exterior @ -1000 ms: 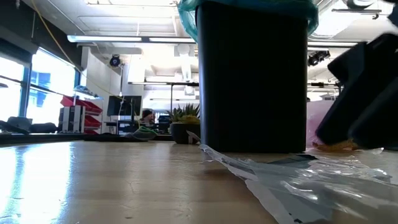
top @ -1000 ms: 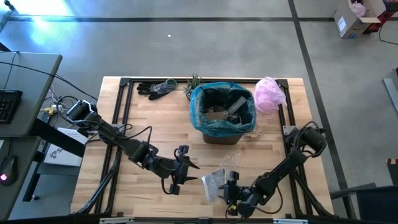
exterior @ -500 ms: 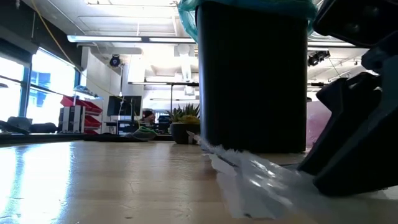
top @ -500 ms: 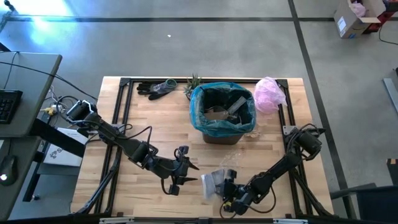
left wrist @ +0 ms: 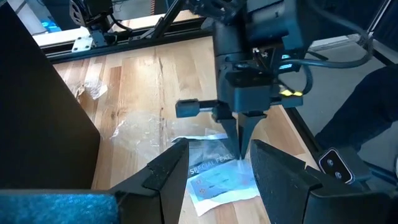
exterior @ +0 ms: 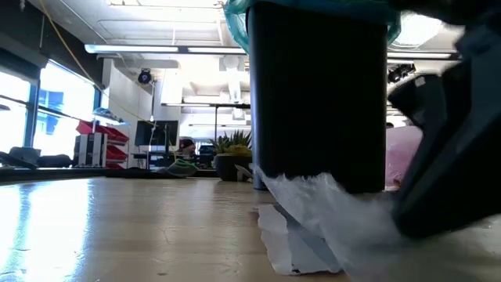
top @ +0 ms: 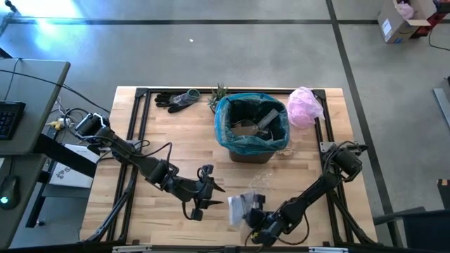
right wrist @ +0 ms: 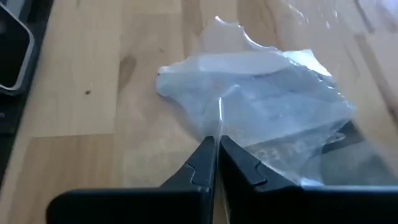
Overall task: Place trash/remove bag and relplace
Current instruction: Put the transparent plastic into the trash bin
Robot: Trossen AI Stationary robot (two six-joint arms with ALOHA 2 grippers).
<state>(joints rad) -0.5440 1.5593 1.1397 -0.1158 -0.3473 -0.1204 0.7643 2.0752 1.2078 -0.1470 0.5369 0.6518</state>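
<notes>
Teal bin liner [top: 252, 146] lines the dark bin [top: 251, 126] at table centre in the high view, already holding scraps; the right gripper [top: 251, 216] sits at the near edge on a clear plastic wrapper [top: 239, 205], and the left gripper [top: 208, 194] waits just beside it. Low view: the wrapper [exterior: 313, 227] lifts off the wood before the bin. Left wrist view: the left fingers [left wrist: 168, 171] stand wide, holding nothing; the wrapper's print [left wrist: 214, 165] is only partly legible. Right wrist view: the right fingers [right wrist: 208, 163] are pinched on the wrapper's edge [right wrist: 261, 118]. Lift straight, keep the pinch firm, and clear the bin rim before release.
</notes>
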